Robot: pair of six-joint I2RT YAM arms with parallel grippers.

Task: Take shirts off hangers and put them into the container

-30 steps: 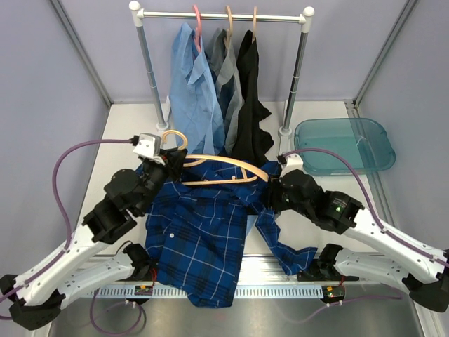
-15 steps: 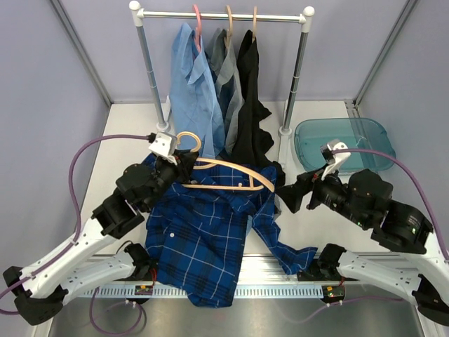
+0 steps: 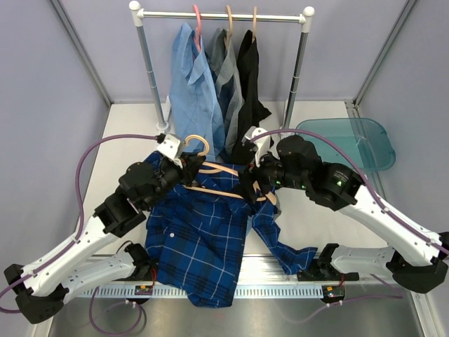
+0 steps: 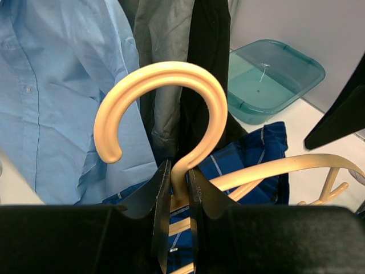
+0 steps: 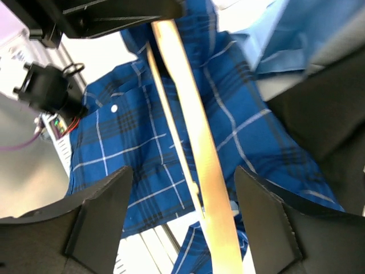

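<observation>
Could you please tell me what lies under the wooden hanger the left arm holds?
The plaid shirt lies under the hanger, spread on the table. The right arm covers part of the hanger, but the hanger's right end can be seen, with the shirt beneath it.

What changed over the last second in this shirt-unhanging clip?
The right gripper left the wooden hanger's right end, drew back toward the container, then swung in again; its jaws now stand open astride the hanger's arm. The left gripper kept its clamp on the hook's neck, shifting slightly right. The plaid shirt and hanging shirts stayed put.
</observation>
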